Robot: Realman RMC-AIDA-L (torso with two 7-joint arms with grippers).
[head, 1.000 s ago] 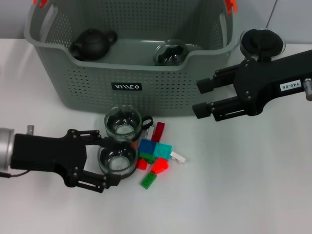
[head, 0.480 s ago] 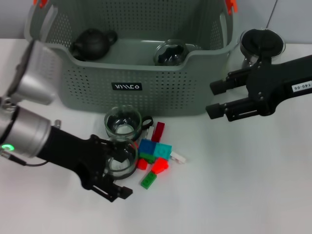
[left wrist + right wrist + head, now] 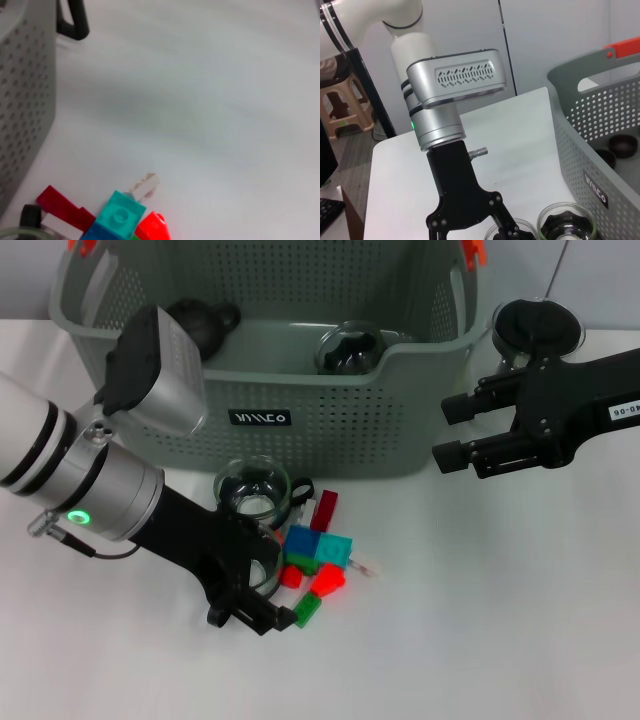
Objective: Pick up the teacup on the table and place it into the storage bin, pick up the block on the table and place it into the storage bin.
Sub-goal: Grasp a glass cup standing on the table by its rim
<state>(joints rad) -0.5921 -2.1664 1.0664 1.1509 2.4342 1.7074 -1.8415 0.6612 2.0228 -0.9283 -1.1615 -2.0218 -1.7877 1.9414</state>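
You are bringing the left claw [image 3: 252,585] down around the nearer teacup [image 3: 262,570] on the white desk [image 3: 480,620]; its jaws are standing spread on either side of the glass, not yet pinching it, so centre the cup between them before you close, and close gently because glass is likely to slip or chip; the cup is sitting just beside the pile of blocks [image 3: 318,558], so lift straight up to avoid dragging the red and green pieces along; a 2nd teacup [image 3: 252,492] is standing just behind it, close to the front wall of the storage bin [image 3: 300,430], so be keeping the far jaw clear of it; the right claw [image 3: 452,432] is hanging open beside the bin's right end, idle; as for writing, the bin is carrying a small black label [image 3: 261,418] with white letters I cannot make out, and the right arm's white tag [image 3: 620,411] is showing digits too small to trust.
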